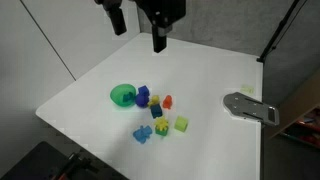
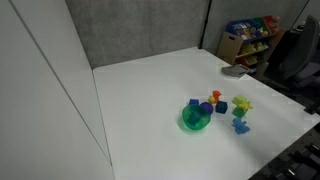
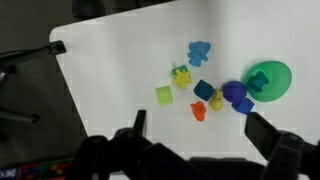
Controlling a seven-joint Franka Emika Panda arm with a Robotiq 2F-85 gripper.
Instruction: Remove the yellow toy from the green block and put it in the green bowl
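Note:
The yellow toy (image 3: 182, 72) sits on top of the dark green block (image 3: 183, 81), between a light blue toy and a lime cube; the pair also shows in an exterior view (image 1: 161, 123). The green bowl (image 3: 268, 80) stands at the end of the cluster, seen in both exterior views (image 1: 122, 96) (image 2: 195, 121), with a small green piece inside. My gripper (image 3: 200, 128) is open and empty. It hangs high above the table (image 1: 138, 32), well apart from all the toys.
A light blue toy (image 3: 200, 52), a lime cube (image 3: 164, 95), a dark blue block (image 3: 204, 89), a second yellow piece (image 3: 215, 98), an orange-red piece (image 3: 198, 111) and a purple-blue block (image 3: 235, 93) lie nearby. A grey metal part (image 1: 248, 106) lies by the table edge.

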